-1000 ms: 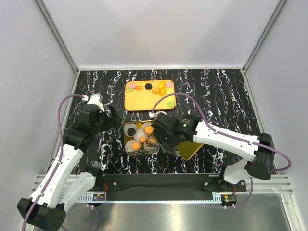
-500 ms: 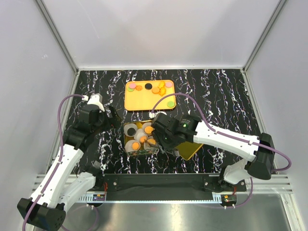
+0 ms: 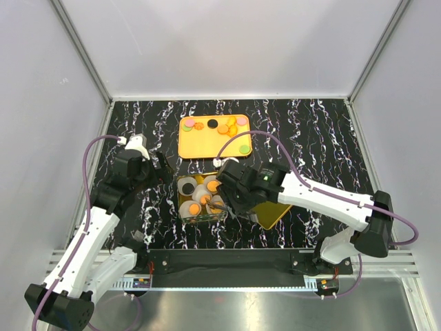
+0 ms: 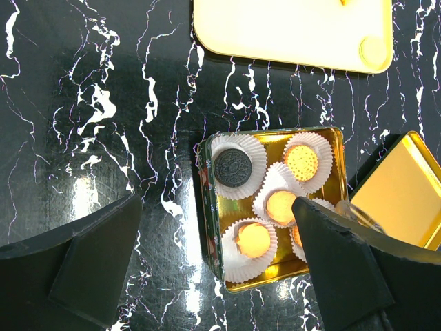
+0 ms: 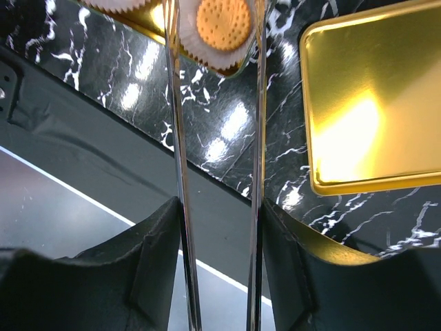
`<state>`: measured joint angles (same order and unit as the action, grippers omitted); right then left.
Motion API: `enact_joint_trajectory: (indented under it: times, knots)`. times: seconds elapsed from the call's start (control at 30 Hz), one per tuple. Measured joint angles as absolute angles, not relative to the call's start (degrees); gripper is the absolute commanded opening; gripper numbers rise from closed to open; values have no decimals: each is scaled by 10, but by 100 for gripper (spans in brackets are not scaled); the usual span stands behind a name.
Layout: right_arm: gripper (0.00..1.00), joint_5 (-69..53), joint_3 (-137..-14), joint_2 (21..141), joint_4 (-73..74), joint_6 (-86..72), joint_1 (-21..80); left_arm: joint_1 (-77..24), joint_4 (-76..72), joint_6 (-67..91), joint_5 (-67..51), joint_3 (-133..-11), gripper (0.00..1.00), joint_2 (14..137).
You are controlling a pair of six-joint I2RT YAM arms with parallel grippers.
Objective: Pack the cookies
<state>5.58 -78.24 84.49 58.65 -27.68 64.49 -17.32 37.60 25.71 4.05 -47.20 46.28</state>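
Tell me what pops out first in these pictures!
A shiny gold square tin sits mid-table, with white paper cups holding small round cookies, one of them dark. Farther back, a flat orange tray carries more colourful ones.

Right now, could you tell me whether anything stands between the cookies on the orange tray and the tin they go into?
Nothing visible lies on the table between the tray holding the cookies and the tin. Only the open right gripper hangs over part of the tin.
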Motion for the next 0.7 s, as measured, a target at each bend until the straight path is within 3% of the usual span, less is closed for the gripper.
enact_joint_trajectory:
  times: [0.3, 0.7]
  knots:
    - [53, 84, -895, 845, 620, -239, 601, -173, 376, 257, 37, -472, 99, 463]
    - [52, 63, -875, 888, 512, -186, 189, -173, 373, 257, 18, -472, 99, 469]
